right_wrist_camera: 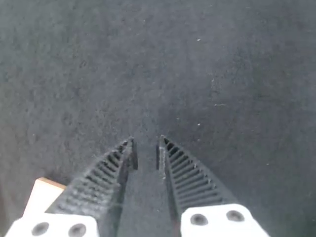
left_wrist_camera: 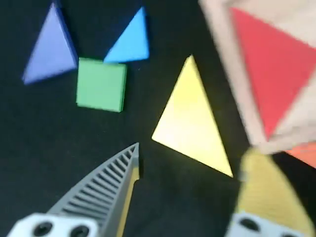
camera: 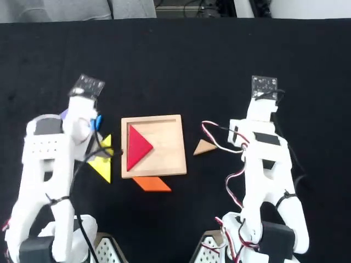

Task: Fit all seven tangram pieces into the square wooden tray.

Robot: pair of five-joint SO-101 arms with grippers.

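Observation:
The square wooden tray (camera: 164, 164) lies between the arms with a red triangle (camera: 137, 147) in its left half. My left gripper (left_wrist_camera: 192, 155) hangs open just above a yellow triangle (left_wrist_camera: 190, 118) that lies beside the tray's left wall (left_wrist_camera: 232, 69). Past it lie a green square (left_wrist_camera: 101, 84), a blue triangle (left_wrist_camera: 131, 42) and a purple triangle (left_wrist_camera: 49, 49). An orange parallelogram (camera: 152, 184) rests at the tray's front edge, and a tan triangle (camera: 204, 147) at its right. My right gripper (right_wrist_camera: 146, 145) is slightly open over bare cloth with nothing in it.
A black cloth (camera: 181, 66) covers the whole table. The right arm (camera: 263, 148) stands right of the tan triangle, with loose red and white wires (camera: 219, 137) hanging toward it. A pale tan corner (right_wrist_camera: 42, 195) shows beside the right gripper's finger.

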